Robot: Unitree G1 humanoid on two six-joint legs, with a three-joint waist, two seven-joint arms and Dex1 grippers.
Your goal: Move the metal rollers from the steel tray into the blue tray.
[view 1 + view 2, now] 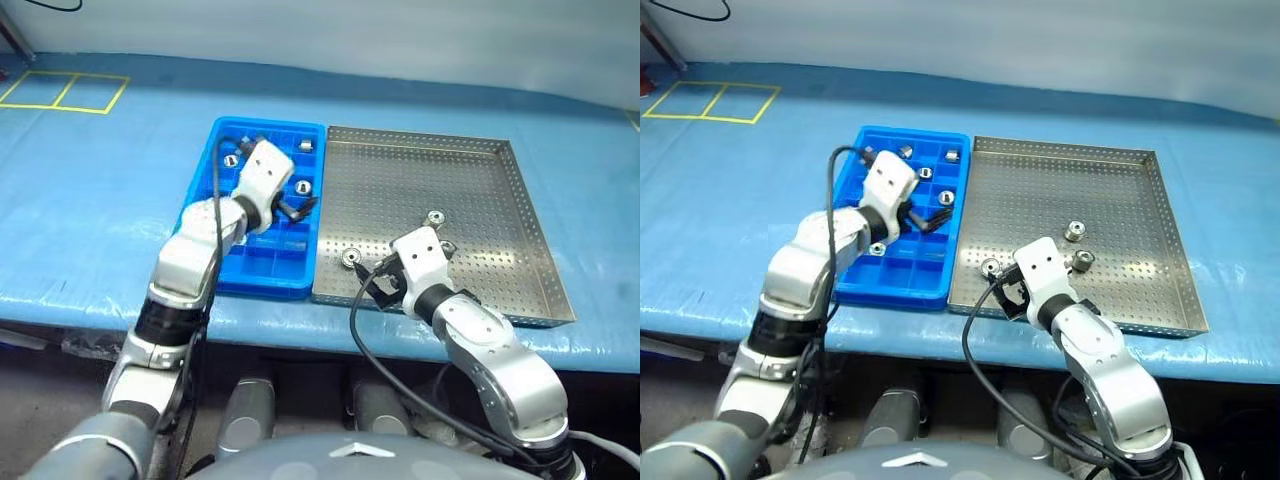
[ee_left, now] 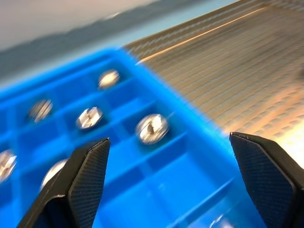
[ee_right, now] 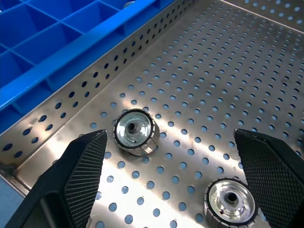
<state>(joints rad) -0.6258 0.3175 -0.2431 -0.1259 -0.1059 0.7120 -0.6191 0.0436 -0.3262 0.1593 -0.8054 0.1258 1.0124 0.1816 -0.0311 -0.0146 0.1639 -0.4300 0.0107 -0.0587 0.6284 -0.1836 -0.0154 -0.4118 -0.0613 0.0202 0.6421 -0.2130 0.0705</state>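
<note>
the left gripper (image 1: pixel 296 209) hangs over the right side of the blue tray (image 1: pixel 225 140), its two black fingers (image 2: pixel 85 183) spread wide with nothing between them, pointing right toward the steel tray (image 1: pixel 530 235). below it several metal rollers (image 2: pixel 151 128) sit one to a compartment in the far half of the blue tray, while the near compartments look bare but for one roller. the right gripper (image 1: pixel 375 290) hovers over the near left corner of the steel tray, its fingers (image 3: pixel 83 175) also wide apart and holding nothing; in the right wrist view one roller (image 3: pixel 136 131) lies on the perforated floor between those fingers, close to the tray's left rim, and a second roller (image 3: pixel 230 201) lies nearer the other finger. in the head views three rollers rest in the steel tray: one (image 1: pixel 990 267) by the left rim, one (image 1: pixel 1074 231) farther in toward the middle, and one (image 1: pixel 1082 260) just right of the right gripper's wrist. the two trays stand side by side, touching, on a blue table cover (image 1: pixel 100 210).
</note>
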